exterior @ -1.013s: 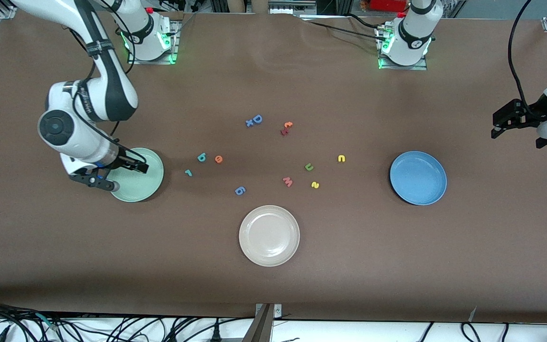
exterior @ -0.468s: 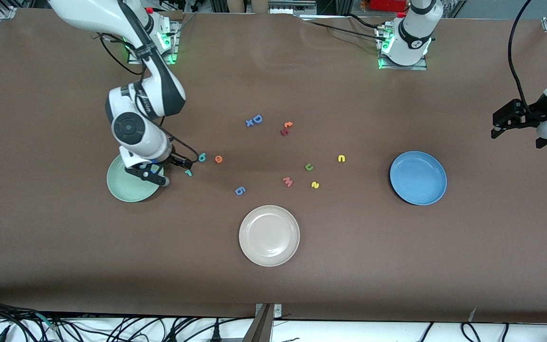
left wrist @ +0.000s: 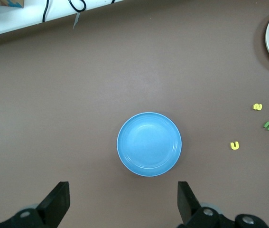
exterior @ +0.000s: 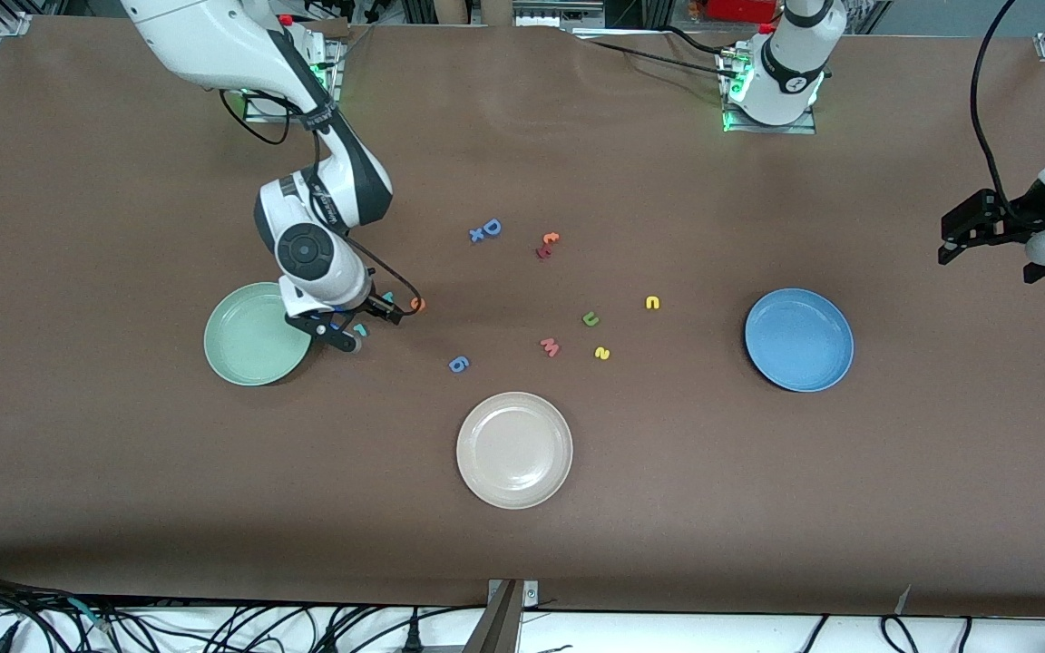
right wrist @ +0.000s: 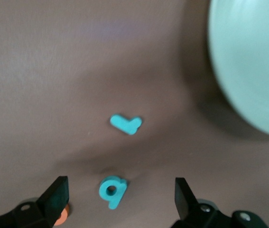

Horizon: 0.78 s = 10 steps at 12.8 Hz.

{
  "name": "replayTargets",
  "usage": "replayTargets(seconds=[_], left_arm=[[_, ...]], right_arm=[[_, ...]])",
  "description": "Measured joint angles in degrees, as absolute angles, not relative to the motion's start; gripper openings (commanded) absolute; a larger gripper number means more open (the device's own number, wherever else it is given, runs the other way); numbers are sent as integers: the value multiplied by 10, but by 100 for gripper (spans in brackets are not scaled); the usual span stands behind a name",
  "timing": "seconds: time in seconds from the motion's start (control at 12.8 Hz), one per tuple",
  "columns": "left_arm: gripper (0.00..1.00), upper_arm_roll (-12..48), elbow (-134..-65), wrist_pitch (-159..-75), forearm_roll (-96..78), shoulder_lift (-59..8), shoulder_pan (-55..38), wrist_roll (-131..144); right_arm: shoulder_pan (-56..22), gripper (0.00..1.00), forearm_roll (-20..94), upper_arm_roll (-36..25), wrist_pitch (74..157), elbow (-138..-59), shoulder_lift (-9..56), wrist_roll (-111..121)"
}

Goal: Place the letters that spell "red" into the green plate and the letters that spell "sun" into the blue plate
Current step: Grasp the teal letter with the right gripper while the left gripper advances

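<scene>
Your first targets, the letters that spell "red", all lie on the bare table beside the green plate (exterior: pixel 257 334), toward the middle of the table: the teal "r" (right wrist: pixel 126 124) closest to the plate, the teal "d" (right wrist: pixel 112 190) just past it, and the orange "e" (exterior: pixel 419 305) a little farther out again, partly hidden under the right arm's cable. Nothing is in the green plate yet, so you are at the very start — lining up the first pick.

The right gripper (exterior: pixel 361 325) hangs over the "r" and "d" with its jaws spread wide and holding nothing. In the right wrist view the "d" sits between the two jaws and the "r" lies farther ahead, nearer the plate. Your next move looks like a straight descent with the jaws centred on one letter only, probably the "d", so the neighbour is not nudged.

The letters that spell "sun" — yellow "s" (exterior: pixel 602 353), green "u" (exterior: pixel 590 318), yellow "n" (exterior: pixel 653 303) — lie well away from the green plate, on the way to the blue plate (exterior: pixel 798 339), which is empty too. The left gripper (exterior: pixel 985 227) waits high over the table past the blue plate, jaws released.

The letters look like thin, flat foam cut-outs, soft and light; expect little edge to pinch. The plates are smooth, round and shallow with low rims, and the table is matte brown.
</scene>
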<state>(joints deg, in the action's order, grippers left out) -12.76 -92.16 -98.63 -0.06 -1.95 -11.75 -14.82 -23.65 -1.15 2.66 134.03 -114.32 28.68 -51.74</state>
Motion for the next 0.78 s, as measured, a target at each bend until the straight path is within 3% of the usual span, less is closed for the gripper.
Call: replayTargets(seconds=[0.16,0.47,0.78], left_arm=[[100,-128,-922,-986,-2,-20,-117,-148],[100,-126,-922,-981,-16,-30,-118,-149],[100,-112,-926,-971,-38,-76,-124,-150]], right_arm=[[-242,98,-12,27,1340,-1143,292,-521],[-244,80,-12,28,1339,-1145,295,-533],[-246,80,-12,29,1340,-1147,299,-537]])
